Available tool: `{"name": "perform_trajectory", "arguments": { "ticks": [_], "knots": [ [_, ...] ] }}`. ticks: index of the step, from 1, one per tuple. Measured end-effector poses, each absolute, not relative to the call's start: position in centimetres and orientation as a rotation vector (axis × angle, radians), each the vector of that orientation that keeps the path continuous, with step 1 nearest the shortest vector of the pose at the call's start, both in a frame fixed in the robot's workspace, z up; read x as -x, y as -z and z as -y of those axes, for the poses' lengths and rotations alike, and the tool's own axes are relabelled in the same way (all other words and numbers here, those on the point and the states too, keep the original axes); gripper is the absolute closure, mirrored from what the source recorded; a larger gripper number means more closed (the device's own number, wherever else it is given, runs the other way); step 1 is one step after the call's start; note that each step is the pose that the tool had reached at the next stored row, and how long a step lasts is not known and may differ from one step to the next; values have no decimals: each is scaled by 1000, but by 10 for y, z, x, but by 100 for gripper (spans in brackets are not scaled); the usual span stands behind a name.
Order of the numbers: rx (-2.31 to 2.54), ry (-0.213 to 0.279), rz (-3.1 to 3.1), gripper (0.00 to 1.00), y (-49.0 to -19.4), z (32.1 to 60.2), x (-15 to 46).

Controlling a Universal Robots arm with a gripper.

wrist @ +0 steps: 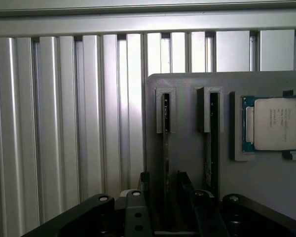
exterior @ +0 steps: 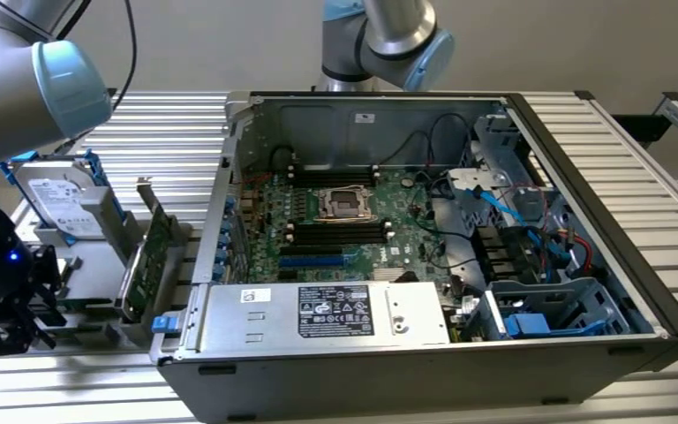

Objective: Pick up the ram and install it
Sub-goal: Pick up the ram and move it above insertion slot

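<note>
Ram stands on its long edge in a slot of a grey holder on the slatted bench, showing the wrist camera only its thin upper edge. A second stick sits in the neighbouring slot, between it and a square silver processor in its own recess. The jaws are open and straddle the ram, one on each flat face, with a gap showing on both sides, so nothing is gripped.

The stick looks light and stiff, yet it is thin and fragile. Its chips and contact edge would not tolerate bending or scraping. The best hold is probably across the two flat faces near the middle of its length, close to the upper edge, so that it lifts straight out of the slot without tipping. Smooth board faces may slip under a weak pinch, while a hard one risks the chips.

In the exterior view, the open computer case lies right beside the holder, its motherboard exposed.
</note>
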State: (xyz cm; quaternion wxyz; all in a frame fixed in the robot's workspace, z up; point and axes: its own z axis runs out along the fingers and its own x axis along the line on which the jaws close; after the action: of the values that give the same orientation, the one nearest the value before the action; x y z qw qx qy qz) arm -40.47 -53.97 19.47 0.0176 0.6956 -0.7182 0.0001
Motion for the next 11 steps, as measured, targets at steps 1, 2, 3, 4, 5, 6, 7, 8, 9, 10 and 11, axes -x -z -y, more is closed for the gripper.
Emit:
{"name": "perform_trajectory", "arguments": {
  "ticks": [1, 2, 3, 4, 5, 6, 7, 8, 9, 10, 11],
  "knots": [
    [-2161, 0, 2232, 64, -194, 540, 405],
    [-2161, 0, 2232, 64, -194, 540, 405],
    [-2161, 0, 2232, 64, -193, 540, 405],
    [-2161, 0, 2232, 64, -193, 540, 405],
    [-2161, 0, 2231, 64, -193, 540, 405],
    [-2161, 0, 2231, 64, -193, 540, 405],
    [-2161, 0, 2231, 64, -193, 540, 405],
    [-2161, 0, 2231, 64, -193, 540, 405],
    [-2161, 0, 2231, 64, -193, 540, 405],
    [-2161, 0, 2231, 64, -193, 540, 405],
    [-2161, 0, 2231, 64, -193, 540, 405]
  ]
}}
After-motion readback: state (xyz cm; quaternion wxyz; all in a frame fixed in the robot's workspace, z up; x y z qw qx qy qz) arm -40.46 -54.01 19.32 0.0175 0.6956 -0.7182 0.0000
